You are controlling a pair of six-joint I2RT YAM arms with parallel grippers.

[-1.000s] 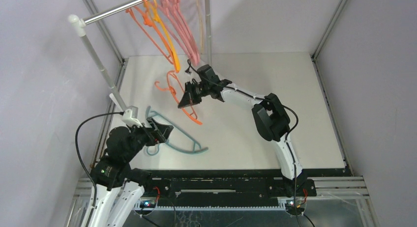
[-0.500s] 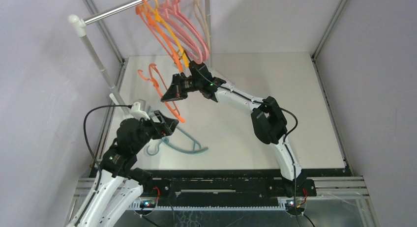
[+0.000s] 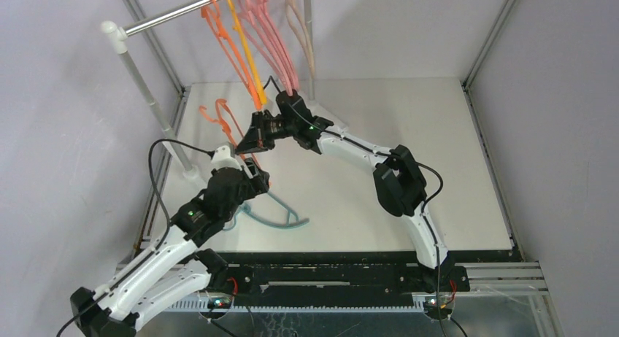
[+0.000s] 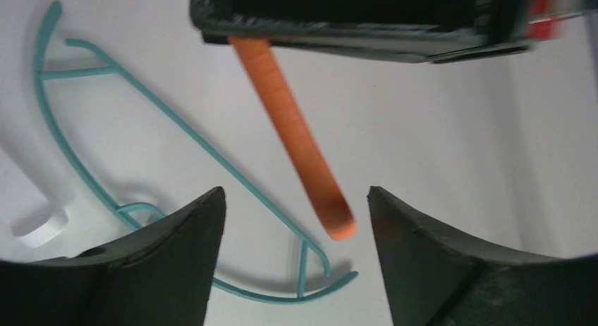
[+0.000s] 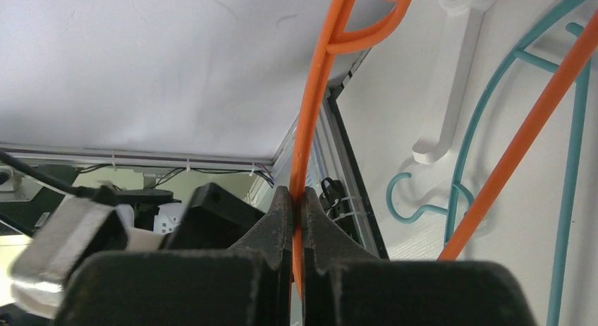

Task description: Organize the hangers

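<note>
My right gripper [image 3: 247, 144] is shut on an orange hanger [image 3: 221, 113] and holds it above the table's back left, hook toward the rail; the right wrist view shows the jaws [image 5: 297, 193] pinching its thin rod [image 5: 315, 72]. My left gripper [image 3: 252, 179] is open just below it, and the hanger's loose orange end [image 4: 303, 149] hangs between its spread fingers [image 4: 296, 199]. A teal hanger [image 3: 281, 213] lies flat on the table under the left gripper and shows in the left wrist view [image 4: 176, 139]. Orange [image 3: 237, 49], pink [image 3: 274, 45] and beige [image 3: 303, 31] hangers hang on the rail.
The silver rail [image 3: 175, 14] runs across the back left on white posts [image 3: 142, 82]; one post foot [image 5: 451, 93] stands by the table's left edge. Grey walls and metal frame bars enclose the white table [image 3: 409, 133].
My left arm has reached forward and down until its open jaws are round the orange hanger's lower end. My right gripper carried that hanger left, toward the rail. The hung hangers swung.
</note>
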